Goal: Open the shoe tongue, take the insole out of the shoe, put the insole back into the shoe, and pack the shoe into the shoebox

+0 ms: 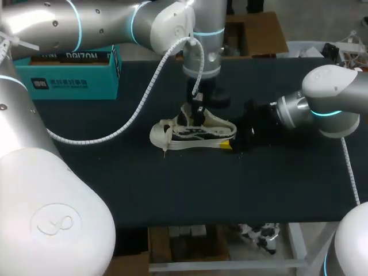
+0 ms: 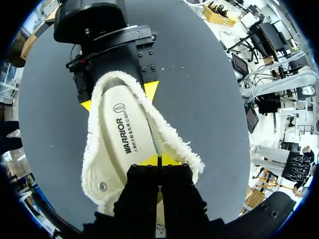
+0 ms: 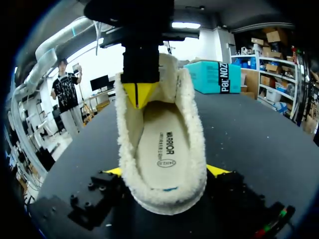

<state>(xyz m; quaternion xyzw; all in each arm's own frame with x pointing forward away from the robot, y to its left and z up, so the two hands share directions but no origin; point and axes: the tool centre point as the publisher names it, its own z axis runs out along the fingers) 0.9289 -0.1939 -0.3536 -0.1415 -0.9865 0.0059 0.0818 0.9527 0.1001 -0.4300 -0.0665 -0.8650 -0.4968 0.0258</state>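
A cream shoe [image 1: 184, 135] with a fleece lining [image 2: 92, 149] lies on its sole at the middle of the black table [image 1: 172, 190]. Its pale insole [image 2: 124, 134] lies flat inside. My left gripper [image 2: 158, 162] comes down from above with its yellow tips pressed together, shut, inside the opening at the tongue end; nothing shows between them. In the right wrist view that left gripper [image 3: 139, 94] stands against the fleece at the far end of the insole [image 3: 164, 149]. My right gripper [image 3: 165, 171] straddles the heel, one yellow tip touching each side.
The teal shoebox [image 1: 72, 77] stands at the table's back left, beyond the shoe's toe, and appears as the shoebox [image 3: 219, 77] in the right wrist view. Bare black tabletop lies in front of the shoe and to its left.
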